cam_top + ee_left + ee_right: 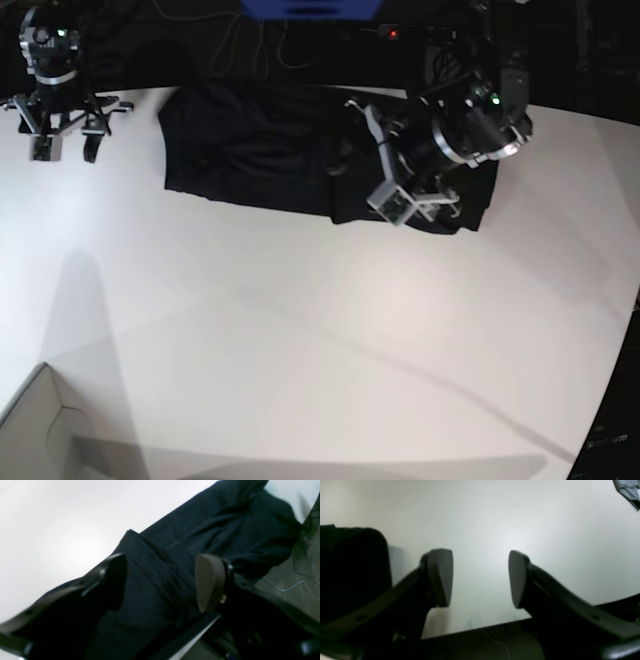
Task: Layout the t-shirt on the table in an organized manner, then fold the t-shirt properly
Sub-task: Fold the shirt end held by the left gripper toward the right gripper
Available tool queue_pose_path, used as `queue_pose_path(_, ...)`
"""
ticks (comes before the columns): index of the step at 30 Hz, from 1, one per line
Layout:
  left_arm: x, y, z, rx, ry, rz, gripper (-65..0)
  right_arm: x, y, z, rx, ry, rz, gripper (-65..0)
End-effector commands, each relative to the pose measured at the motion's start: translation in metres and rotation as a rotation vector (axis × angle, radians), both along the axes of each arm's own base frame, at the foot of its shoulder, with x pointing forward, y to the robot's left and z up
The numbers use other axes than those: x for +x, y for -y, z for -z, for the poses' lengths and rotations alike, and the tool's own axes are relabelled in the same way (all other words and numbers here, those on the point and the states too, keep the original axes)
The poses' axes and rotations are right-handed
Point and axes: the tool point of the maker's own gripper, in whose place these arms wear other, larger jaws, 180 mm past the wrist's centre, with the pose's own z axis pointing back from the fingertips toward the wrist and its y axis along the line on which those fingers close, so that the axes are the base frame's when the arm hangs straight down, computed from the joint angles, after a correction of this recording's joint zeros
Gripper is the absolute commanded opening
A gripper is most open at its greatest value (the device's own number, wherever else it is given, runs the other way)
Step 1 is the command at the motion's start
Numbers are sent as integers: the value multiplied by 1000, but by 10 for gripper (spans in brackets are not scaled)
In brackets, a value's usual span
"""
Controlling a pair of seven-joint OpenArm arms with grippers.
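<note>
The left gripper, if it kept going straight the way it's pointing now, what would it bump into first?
Most likely the t-shirt. The left gripper has its jaws apart with black fabric right ahead between them, lying on the table. How far off the cloth is, the wrist view doesn't show.

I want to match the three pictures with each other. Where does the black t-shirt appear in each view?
Left wrist: the t-shirt runs diagonally from the upper right to the bottom, beneath the open left tool.
Right wrist: a dark mass at the left edge is probably the shirt.
Base: it lies along the far table edge, top centre.
Shared landmark: the white table.
</note>
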Motion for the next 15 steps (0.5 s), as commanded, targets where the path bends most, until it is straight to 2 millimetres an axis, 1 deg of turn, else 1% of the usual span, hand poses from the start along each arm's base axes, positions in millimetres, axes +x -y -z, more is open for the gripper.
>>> queue_pose_path(1,11,-16,-11,3,45,-47,-234,5,1,-11,-14,41,-6,-295)
queue_pose_path(3,22,-54,-13,25,56,-154,-234,3,-1,-9,-3,39,0,-294)
queue_pose_path(4,28,-75,-16,41,70,-218,-234,2,-5,-7,12,39,7,-293)
queue_pose_path(6,33,-119,-18,78,81,-341,-234,2,-13,-3,37,39,12,-271)
queue_pose_path(8,33,-165,-17,100,75,-475,-233,3,-16,-1,48,40,12,-230)
queue_pose_path(9,32,-184,-18,107,77,-533,-232,4,-19,0,54,37,6,-218)
queue_pose_path(12,29,-246,-28,143,99,-698,-231,8,-40,11,96,-19,-40,-203)
queue_pose_path(14,25,-273,-26,159,90,-756,-231,9,-55,19,125,-62,-71,-202)
queue_pose_path(15,23,-283,-23,160,78,-779,-231,10,-63,21,146,-73,-88,-202)
